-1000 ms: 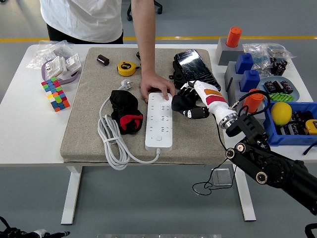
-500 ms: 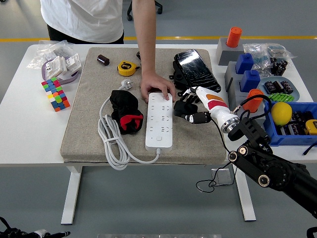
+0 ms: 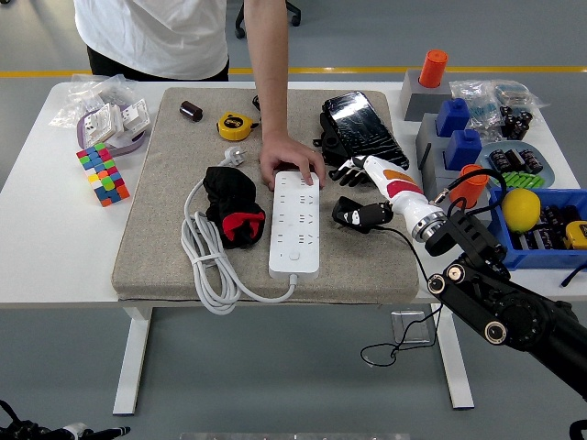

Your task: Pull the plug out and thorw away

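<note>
**1 power strip on mat, right hand beside it**

1 white power strip [image 3: 295, 223] lies flat on the grey mat [image 3: 165, 192], its long axis running from the table's near edge toward the far edge. Its white cable [image 3: 204, 266] leaves the near end and coils to the left. A white plug [image 3: 235, 156] lies loose on the mat, apart from the strip, near the yellow tape measure [image 3: 233, 126].

The right hand [image 3: 359, 197] sits just right of the strip, palm toward it, fingers partly curled; they hold nothing. No part of it touches the strip.

A person's hand [image 3: 287, 158] presses on the strip's far end.

The mat covers the middle of the white table [image 3: 55, 247]. A black-and-red glove [image 3: 234, 206] lies left of the strip, a colour cube [image 3: 102, 173] further left, a blue bin [image 3: 537, 225] at the right. Grey floor with a yellow line [image 3: 367, 69] lies beyond.
</note>
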Controlling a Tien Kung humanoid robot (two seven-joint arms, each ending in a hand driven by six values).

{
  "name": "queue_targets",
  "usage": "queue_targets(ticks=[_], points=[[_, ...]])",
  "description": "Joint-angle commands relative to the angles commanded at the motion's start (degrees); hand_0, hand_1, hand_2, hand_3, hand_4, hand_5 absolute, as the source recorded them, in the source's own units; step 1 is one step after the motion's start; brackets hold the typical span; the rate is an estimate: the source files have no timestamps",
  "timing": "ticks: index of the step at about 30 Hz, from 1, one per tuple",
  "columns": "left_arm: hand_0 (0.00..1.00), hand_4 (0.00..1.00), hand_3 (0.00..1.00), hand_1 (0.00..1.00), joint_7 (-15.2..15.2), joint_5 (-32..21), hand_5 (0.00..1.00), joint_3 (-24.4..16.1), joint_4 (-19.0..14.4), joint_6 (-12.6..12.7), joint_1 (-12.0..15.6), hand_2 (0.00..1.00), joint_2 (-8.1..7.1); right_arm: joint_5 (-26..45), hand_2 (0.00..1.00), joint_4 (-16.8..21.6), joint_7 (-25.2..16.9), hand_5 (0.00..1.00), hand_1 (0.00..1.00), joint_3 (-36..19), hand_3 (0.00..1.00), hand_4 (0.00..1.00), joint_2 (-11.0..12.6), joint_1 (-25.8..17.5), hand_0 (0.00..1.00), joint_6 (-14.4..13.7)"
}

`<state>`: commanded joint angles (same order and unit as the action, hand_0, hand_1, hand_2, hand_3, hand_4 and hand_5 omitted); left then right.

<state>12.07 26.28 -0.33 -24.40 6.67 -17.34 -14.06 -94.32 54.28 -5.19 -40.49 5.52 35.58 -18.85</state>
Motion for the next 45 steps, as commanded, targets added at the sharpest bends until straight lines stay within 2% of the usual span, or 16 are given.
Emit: queue_targets(ticks=[3, 4, 6, 9, 10, 15, 16, 21, 22, 27, 28, 36, 39, 40, 45], points=[[0.527, 0.827, 0.661, 0.665, 0.0, -0.1, 0.688, 0.0, 0.0, 0.0, 0.0, 0.693, 0.01, -0.3, 0.669, 1.2, 0.3, 0.154, 0.657, -0.8, 0.728, 0.998, 0.2, -0.4, 0.651, 0.8], [0.528, 0.826, 0.66, 0.665, 0.0, 0.0, 0.688, -0.1, 0.0, 0.0, 0.0, 0.693, 0.02, -0.4, 0.702, 2.1, 0.4, 0.189, 0.701, -1.2, 0.747, 0.998, 0.4, -0.8, 0.707, 1.0], [0.528, 0.826, 0.66, 0.665, 0.0, 0.0, 0.688, -0.1, 0.0, 0.0, 0.0, 0.693, 0.04, -0.7, 0.702, 4.1, 0.6, 0.189, 0.701, -2.0, 0.747, 0.998, 0.9, -1.4, 0.707, 1.1], [0.528, 0.826, 0.66, 0.665, 0.0, -0.1, 0.688, -0.4, 0.0, 0.0, 0.1, 0.693, 0.02, -1.2, 0.702, 9.3, 1.3, 0.189, 0.701, -3.5, 0.747, 0.998, 2.3, -3.3, 0.707, 2.0], [0.527, 0.825, 0.661, 0.665, 0.0, -0.1, 0.689, -0.4, 0.0, 0.0, 0.1, 0.693, 0.01, -1.3, 0.675, 10.7, 1.5, 0.196, 0.656, -3.7, 0.732, 0.998, 2.7, -3.7, 0.658, 2.4], [0.527, 0.825, 0.661, 0.665, 0.0, -0.2, 0.689, -0.5, 0.1, 0.0, 0.0, 0.693, -0.03, 0.8, 0.675, 18.4, 2.7, 0.196, 0.656, -3.4, 0.732, 0.998, 4.9, -5.5, 0.658, 6.5], [0.527, 0.825, 0.661, 0.664, 0.0, -0.1, 0.69, -0.5, 0.1, 0.0, 0.0, 0.692, -0.04, 1.1, 0.366, 19.8, 2.9, 0.002, 0.304, -3.1, 0.54, 0.805, 5.2, -5.7, 0.289, 7.3], [0.527, 0.825, 0.661, 0.664, 0.0, 0.1, 0.69, -0.5, 0.1, 0.0, -0.1, 0.692, -0.01, 1.3, 0.366, 24.7, 4.8, 0.002, 0.304, -2.2, 0.54, 0.805, 5.8, -6.7, 0.289, 12.7], [0.527, 0.825, 0.661, 0.664, 0.0, 0.0, 0.69, -0.5, 0.1, 0.0, -0.1, 0.693, -0.02, 1.3, 0.149, 25.6, 5.2, 0.002, 0.037, -1.9, 0.522, 0.619, 5.9, -7.0, 0.002, 14.1], [0.527, 0.825, 0.661, 0.664, 0.0, -0.2, 0.69, -0.6, 0.1, 0.0, -0.1, 0.693, -0.02, 0.0, 0.149, 27.6, 7.7, 0.002, 0.037, -0.5, 0.522, 0.619, 5.9, -7.1, 0.002, 19.7], [0.527, 0.824, 0.662, 0.664, 0.0, -0.2, 0.688, -0.6, 0.1, 0.0, -0.1, 0.693, -0.02, -0.5, 0.126, 27.7, 8.2, 0.002, 0.002, -0.1, 0.525, 0.639, 5.8, -7.0, 0.002, 20.3], [0.526, 0.823, 0.662, 0.664, 0.0, -0.1, 0.688, -0.5, 0.1, 0.0, -0.1, 0.693, -0.03, -3.4, 0.118, 27.3, 12.9, 0.002, 0.002, 3.1, 0.556, 0.664, 4.9, -5.3, 0.002, 24.6], [0.526, 0.823, 0.662, 0.664, 0.0, -0.2, 0.688, -0.4, 0.1, 0.0, -0.1, 0.693, -0.09, -4.1, 0.118, 27.4, 15.4, 0.002, 0.002, 3.8, 0.556, 0.664, 4.8, -4.5, 0.002, 27.3], [0.527, 0.823, 0.662, 0.664, 0.0, -0.2, 0.689, -0.3, 0.1, 0.0, -0.1, 0.693, -0.11, -4.2, 0.112, 27.5, 16.2, 0.002, 0.002, 4.0, 0.658, 0.686, 4.8, -4.3, 0.002, 28.2], [0.527, 0.823, 0.662, 0.664, 0.0, -0.3, 0.689, -0.1, 0.0, 0.0, -0.3, 0.693, -0.19, -4.3, 0.112, 27.0, 18.8, 0.002, 0.002, 4.5, 0.658, 0.686, 4.4, -3.4, 0.002, 30.5]])
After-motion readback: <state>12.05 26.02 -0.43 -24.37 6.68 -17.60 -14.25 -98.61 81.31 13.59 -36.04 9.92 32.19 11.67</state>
